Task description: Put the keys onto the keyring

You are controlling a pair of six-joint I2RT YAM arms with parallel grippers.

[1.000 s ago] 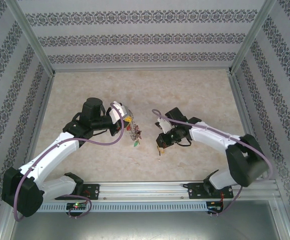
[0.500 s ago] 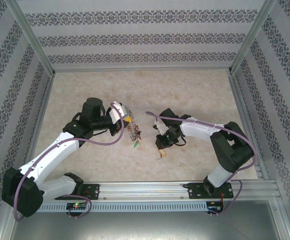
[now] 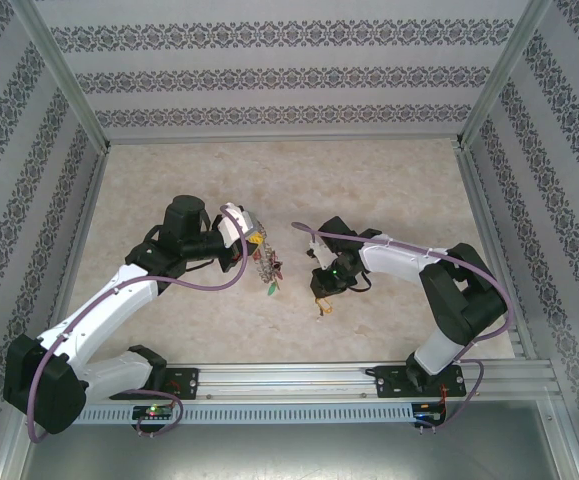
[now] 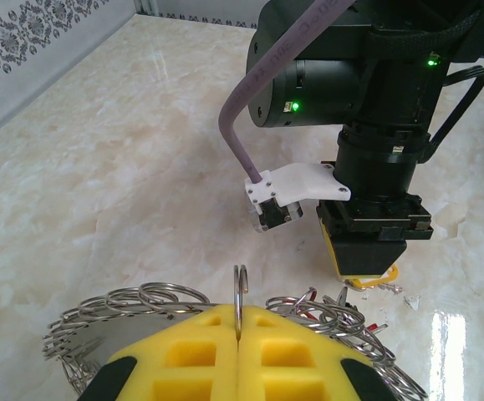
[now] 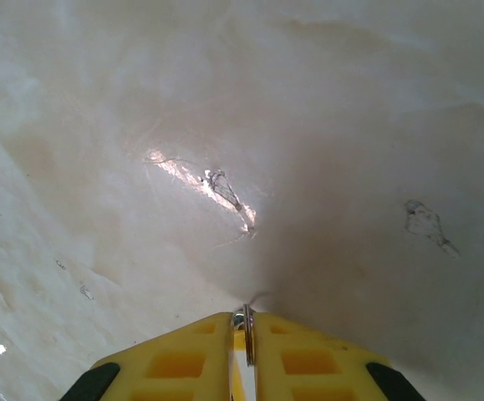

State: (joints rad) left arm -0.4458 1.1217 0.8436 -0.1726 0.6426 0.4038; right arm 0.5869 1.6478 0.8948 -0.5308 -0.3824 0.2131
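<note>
Visibility is the weak point. From above, your keyring (image 3: 267, 267) reads as a small tangle of silvery keys with red and green tags, too fine to separate one key from another. In the left wrist view its near part is cut off by the yellow pads and the frame edge. The tan-tagged key (image 3: 321, 310) shows just beyond the tip of your right hand (image 5: 243, 323), toward the near edge. You cannot tell whether it rests on the desk (image 3: 389, 190) or hangs.

Your left hand (image 4: 238, 313) is fully closed. Its pads are pressed together on one upright wire loop of the keyring, with the other loops fanned out on both sides.

Your right hand points down at the marble. Its pads are drawn nearly together, leaving a thin slit, and a small metal ring sits in that slit. You cannot tell whether the pads pinch it or stand just clear of it.

The two hands face each other mid-desk, near but apart. From the left wrist, the right arm's purple cable (image 4: 240, 117) and white bracket (image 4: 296, 185) show above and to the left of the tan-tagged key. Scuff marks (image 5: 225, 190) show on the marble under the right hand.
</note>
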